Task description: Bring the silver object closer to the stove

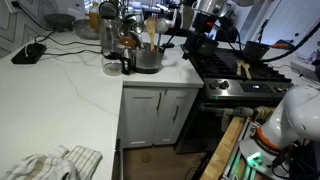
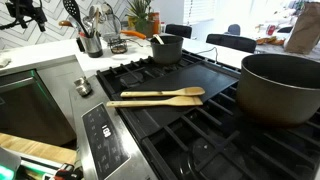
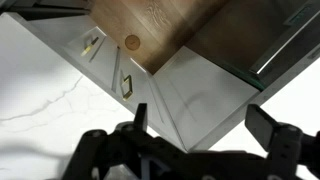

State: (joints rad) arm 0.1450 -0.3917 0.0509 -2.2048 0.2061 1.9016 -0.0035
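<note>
silver pot (image 1: 148, 58) stood on the white counter (image 1: 70, 90) just beside the stove (image 1: 240, 68), with a glass carafe (image 1: 110, 45) on its far side from the stove. wooden spoons (image 1: 150, 32) stood upright in it, so it probably served as a utensil holder and may be top-heavy.

gripper (image 3: 200, 135): fingers spread, nothing between them. judged to be held ready and not yet at the pot. the wrist view looked down at the cabinet doors (image 3: 120, 85) and wood floor (image 3: 170, 30) beside the stove; the pot was absent there.

arm (image 1: 290, 115) held the gripper raised beside the stove, near the pot.

the close exterior view showed the stove (image 2: 190, 125) top: two wooden spatulas (image 2: 155, 96) lying flat mid-stove and a big dark pot (image 2: 280, 85) on a burner. it gave no clear read on the gap between pot and stove.
</note>
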